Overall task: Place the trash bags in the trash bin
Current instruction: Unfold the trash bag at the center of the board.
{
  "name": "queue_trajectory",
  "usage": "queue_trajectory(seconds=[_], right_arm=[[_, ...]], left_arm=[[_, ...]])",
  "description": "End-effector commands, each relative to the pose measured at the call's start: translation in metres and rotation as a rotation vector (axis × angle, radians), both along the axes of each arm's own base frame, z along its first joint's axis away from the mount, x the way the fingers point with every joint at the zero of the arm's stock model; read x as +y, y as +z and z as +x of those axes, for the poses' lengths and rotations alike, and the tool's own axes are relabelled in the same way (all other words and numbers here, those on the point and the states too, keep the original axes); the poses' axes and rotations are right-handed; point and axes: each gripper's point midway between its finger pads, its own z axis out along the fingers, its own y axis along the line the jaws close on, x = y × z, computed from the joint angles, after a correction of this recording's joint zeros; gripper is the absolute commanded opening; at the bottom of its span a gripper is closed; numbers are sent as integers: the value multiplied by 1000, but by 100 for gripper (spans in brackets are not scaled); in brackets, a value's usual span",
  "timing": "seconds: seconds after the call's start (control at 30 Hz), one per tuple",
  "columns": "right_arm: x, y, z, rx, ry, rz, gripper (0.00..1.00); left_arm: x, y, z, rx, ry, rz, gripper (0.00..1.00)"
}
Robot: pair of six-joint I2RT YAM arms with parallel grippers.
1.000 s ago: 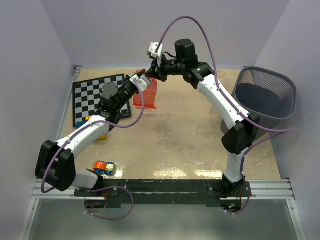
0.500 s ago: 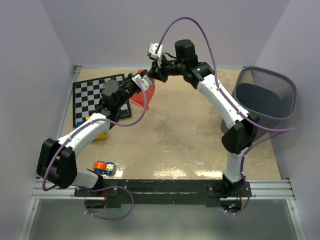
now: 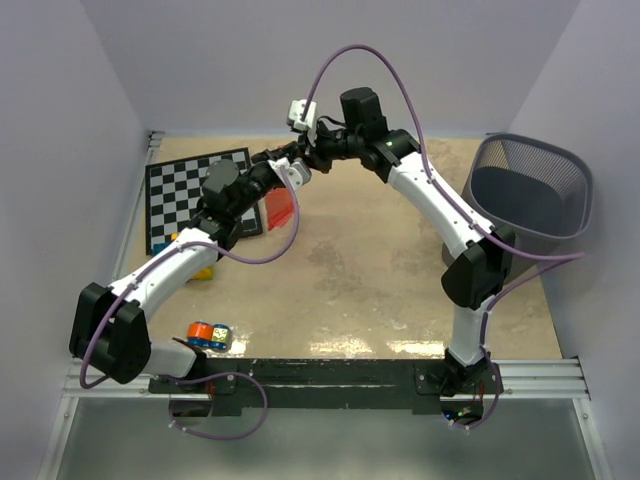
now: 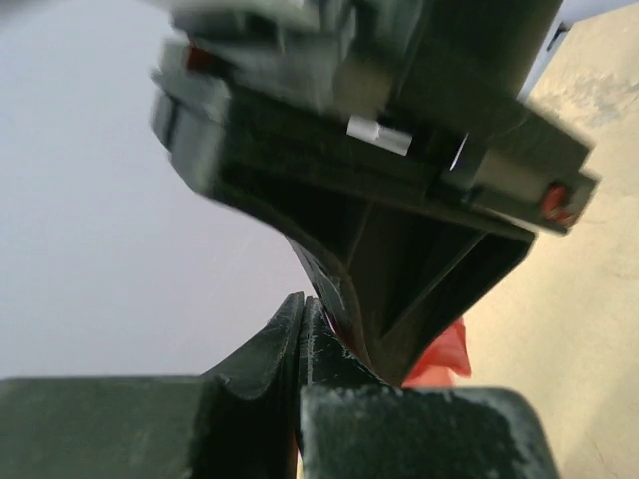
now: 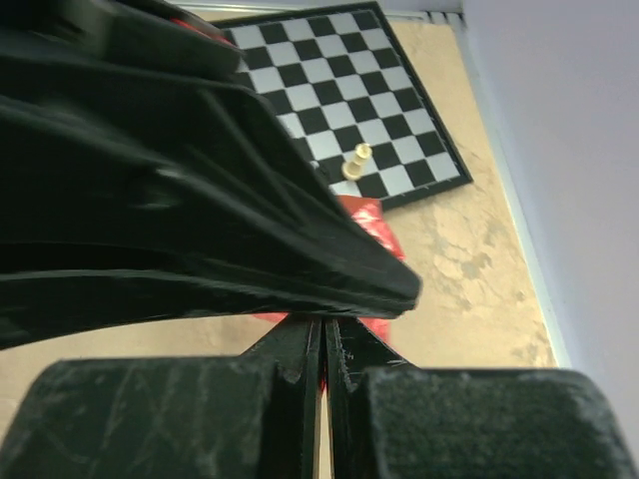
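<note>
On the left, the chessboard [image 3: 190, 195] is lying below and to the left of the jaws. The left gripper [image 3: 288, 168] is pressing its jaws fully together on the top of the trash bag [image 3: 281, 208]. The red film is hanging limp directly beneath both pairs of jaws. I cannot tell whether its lower edge is brushing the table.

Just to the right, almost against the left one, the right gripper [image 3: 306, 152] is also clamping its jaws tight. The right wrist view shows a sliver of red caught between the fingers [image 5: 300, 349].

The trash bin [image 3: 578, 190] is standing well apart, far to the right of both pairs of jaws, with nothing red in it.

The bag looks grasped and raised, so the step in hand is probably a regrasp. Next, the right gripper likely needs to open and close again, with the left one staying shut meanwhile. The left jaws should part only once the right ones have closed again.
</note>
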Motion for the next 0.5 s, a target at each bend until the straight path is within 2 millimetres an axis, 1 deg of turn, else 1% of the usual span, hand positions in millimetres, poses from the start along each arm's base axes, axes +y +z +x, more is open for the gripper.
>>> queue_trajectory(seconds=[0.0,0.03,0.07,0.1,0.13,0.17,0.23,0.3,0.33,0.37,0.4,0.47], right_arm=[[3,86,-50,-69,154,167,0],[2,92,-47,-81,136,175,0],[1,93,-41,-93,109,172,0],[-1,89,-30,-107,59,157,0],[-2,80,-20,-116,22,135,0],[-2,68,-9,-112,-12,108,0],[-4,36,11,-100,-71,40,0],[-6,1,24,-71,-108,-30,0],[-6,-9,24,-57,-104,-50,0],[-4,-14,19,-38,-83,-52,0],[0,-16,12,-27,-60,-52,0],[7,-12,-6,-31,-19,-47,0]], left_arm=[[2,-8,7,-19,28,48,0],[2,-16,4,-11,23,65,0],[3,-19,-2,-10,12,72,0],[2,-23,-7,-8,-3,78,0],[2,-24,-13,-7,-20,79,0],[1,-24,-19,-9,-38,80,0],[-1,-16,-29,-24,-59,76,0],[0,-1,-34,-61,-65,59,0],[0,7,-35,-80,-63,47,0],[3,16,-33,-102,-44,32,0],[5,23,-30,-117,-23,22,0],[12,34,-19,-137,35,-8,0]])
